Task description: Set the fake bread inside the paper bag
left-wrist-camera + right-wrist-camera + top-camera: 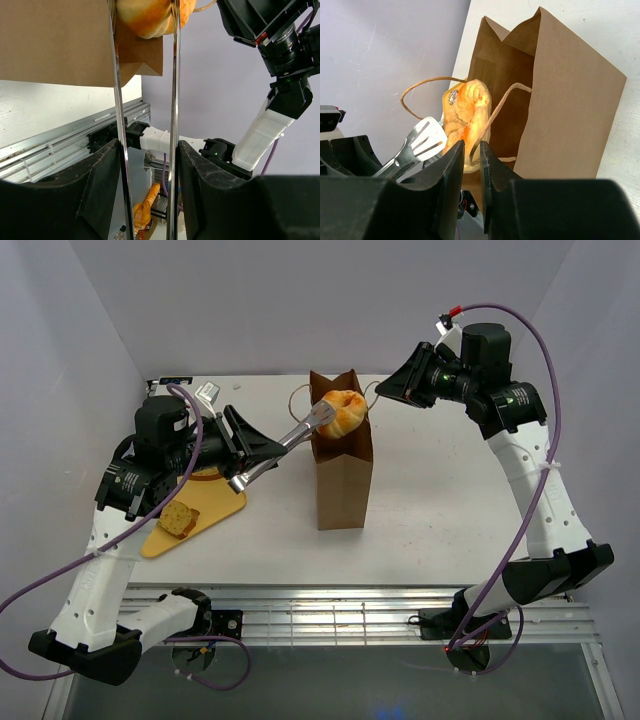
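The brown paper bag (343, 475) stands upright mid-table, mouth open. My left gripper (245, 455) is half open around metal tongs (290, 440), whose tips pinch the round orange-brown bun (345, 412) right over the bag's mouth. In the left wrist view the tongs (173, 100) run up between my fingers (149, 150) to the bun (150, 17), beside the bag (55, 40). My right gripper (385, 392) is at the bag's far right top. In its view the gripper (472, 147) is shut on a bag handle (502, 102), with the bun (467, 115) and bag (570, 110) beyond. A thick yellowish slice (180, 518) lies on the tray.
A flat yellow tray (215, 508) lies at the left under my left arm. White walls close the table at the back and sides. A metal rail (340, 605) runs along the near edge.
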Controlling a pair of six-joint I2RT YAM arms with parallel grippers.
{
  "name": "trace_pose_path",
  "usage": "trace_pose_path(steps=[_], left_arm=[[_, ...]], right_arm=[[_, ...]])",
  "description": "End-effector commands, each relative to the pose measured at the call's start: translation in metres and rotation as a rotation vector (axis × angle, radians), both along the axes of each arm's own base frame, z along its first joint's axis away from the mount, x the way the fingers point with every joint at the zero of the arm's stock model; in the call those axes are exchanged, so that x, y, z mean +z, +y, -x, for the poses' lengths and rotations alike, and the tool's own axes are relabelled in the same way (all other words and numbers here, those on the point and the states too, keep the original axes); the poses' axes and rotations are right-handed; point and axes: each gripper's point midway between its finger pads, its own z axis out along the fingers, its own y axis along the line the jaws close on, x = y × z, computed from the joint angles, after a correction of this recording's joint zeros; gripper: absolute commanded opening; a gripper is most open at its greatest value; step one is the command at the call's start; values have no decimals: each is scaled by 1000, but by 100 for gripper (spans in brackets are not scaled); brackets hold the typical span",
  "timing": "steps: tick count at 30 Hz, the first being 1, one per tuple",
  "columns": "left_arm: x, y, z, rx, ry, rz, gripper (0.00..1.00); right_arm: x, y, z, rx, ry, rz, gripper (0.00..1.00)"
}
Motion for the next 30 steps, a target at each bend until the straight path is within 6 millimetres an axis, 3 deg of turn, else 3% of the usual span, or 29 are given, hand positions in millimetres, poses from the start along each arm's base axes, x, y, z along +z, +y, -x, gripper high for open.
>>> trace_pose_path(steps=[1,15,19,22,23,27,30], left_arm=[[23,3,8,-4,-87,14,57],[32,8,14,13,-98,2,60],[46,13,17,39,-135,10,57],[75,22,17,91,-223,19,56],[96,25,21,104,-281,37,56],[135,30,8,159,-391,40,56],[153,30,2,175,-436,53,56]], right_arm=[[22,-4,10,10,-72,-13,25],[22,-6,12,8,-73,-12,25],[22,-6,12,7,-72,-11,25],[22,-6,14,13,-71,-13,25],[21,-5,14,14,-69,-13,25],[19,-4,15,23,-64,-14,25],[18,-3,15,30,-62,-12,25]])
